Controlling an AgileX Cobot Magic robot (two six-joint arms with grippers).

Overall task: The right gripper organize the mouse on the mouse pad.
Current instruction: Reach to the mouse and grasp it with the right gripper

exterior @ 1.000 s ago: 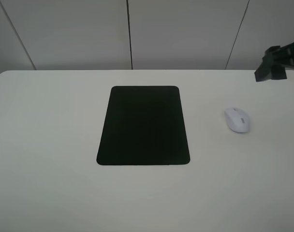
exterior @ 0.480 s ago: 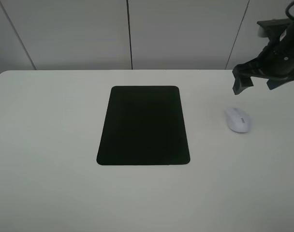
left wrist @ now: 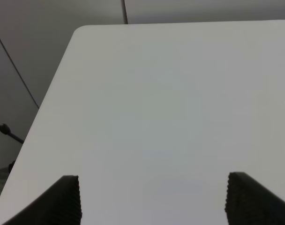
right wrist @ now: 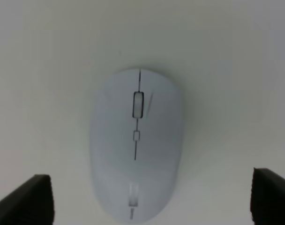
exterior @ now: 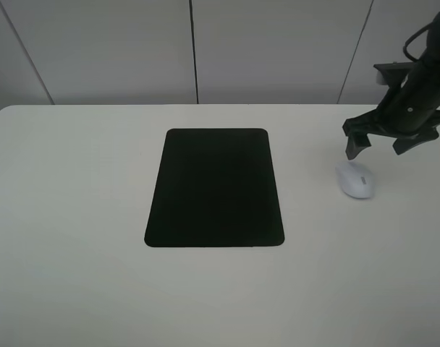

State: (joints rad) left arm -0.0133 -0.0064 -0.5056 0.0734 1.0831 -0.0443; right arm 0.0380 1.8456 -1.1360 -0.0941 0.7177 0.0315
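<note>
The white mouse (exterior: 356,179) lies on the white table, well right of the black mouse pad (exterior: 216,188), which lies flat at the table's middle. My right gripper (exterior: 379,144) hangs open just above and behind the mouse, fingers splayed wider than it. In the right wrist view the mouse (right wrist: 136,143) with its grey scroll wheel lies between the two dark fingertips, untouched, and the gripper (right wrist: 149,199) is open. My left gripper (left wrist: 152,199) is open over bare table; it is out of the exterior view.
The white table (exterior: 75,217) runs to a grey panelled wall behind. In the left wrist view the table's rounded corner (left wrist: 84,30) and left edge show, with a drop beyond.
My right gripper has come in from the far right edge and lowered toward the mouse, ending just above it. The mouse and the pad have not moved.
</note>
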